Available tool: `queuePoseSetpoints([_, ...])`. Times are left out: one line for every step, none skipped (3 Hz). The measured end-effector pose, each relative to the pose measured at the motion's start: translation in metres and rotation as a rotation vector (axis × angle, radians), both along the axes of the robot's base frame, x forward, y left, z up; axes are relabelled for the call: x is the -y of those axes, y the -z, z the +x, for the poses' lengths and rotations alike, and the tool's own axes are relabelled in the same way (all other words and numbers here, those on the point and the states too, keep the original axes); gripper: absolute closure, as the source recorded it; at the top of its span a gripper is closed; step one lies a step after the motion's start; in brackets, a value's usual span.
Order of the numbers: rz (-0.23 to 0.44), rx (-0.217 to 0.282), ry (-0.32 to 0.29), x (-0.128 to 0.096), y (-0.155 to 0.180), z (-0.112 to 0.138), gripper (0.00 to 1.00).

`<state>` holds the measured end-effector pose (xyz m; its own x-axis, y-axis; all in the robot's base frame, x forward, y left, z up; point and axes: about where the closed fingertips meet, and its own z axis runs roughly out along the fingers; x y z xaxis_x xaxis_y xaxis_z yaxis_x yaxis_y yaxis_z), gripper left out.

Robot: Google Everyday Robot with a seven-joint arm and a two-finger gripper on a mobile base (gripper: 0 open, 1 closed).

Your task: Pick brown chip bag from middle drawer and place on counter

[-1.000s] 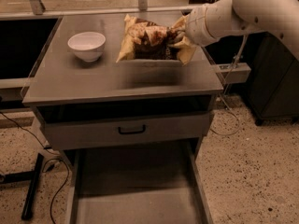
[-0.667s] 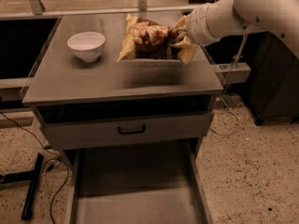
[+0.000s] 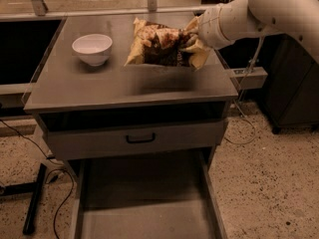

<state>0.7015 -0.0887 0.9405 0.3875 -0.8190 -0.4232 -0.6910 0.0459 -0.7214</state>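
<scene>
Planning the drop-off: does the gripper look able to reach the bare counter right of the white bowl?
Probably yes. The gripper is letting go of the brown chip bag just above the counter, and nothing lies beneath it; the white bowl sits well left.

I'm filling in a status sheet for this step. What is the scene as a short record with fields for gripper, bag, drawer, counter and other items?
gripper: above the counter's right rear, opening at the bag's right end
brown chip bag: being released above the counter, shadow beneath it
middle drawer: pulled open, no bag inside
counter: bag not yet set down
white bowl: upright, left of the bag, apart from it
</scene>
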Motion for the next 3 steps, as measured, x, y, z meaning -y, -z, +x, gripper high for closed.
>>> queuePoseSetpoints([0.000, 0.000, 0.000, 0.0000, 0.0000, 0.0000, 0.12])
queuePoseSetpoints([0.000, 0.000, 0.000, -0.0001, 0.0000, 0.0000, 0.00])
queuePoseSetpoints([0.000, 0.000, 0.000, -0.0001, 0.0000, 0.0000, 0.00])
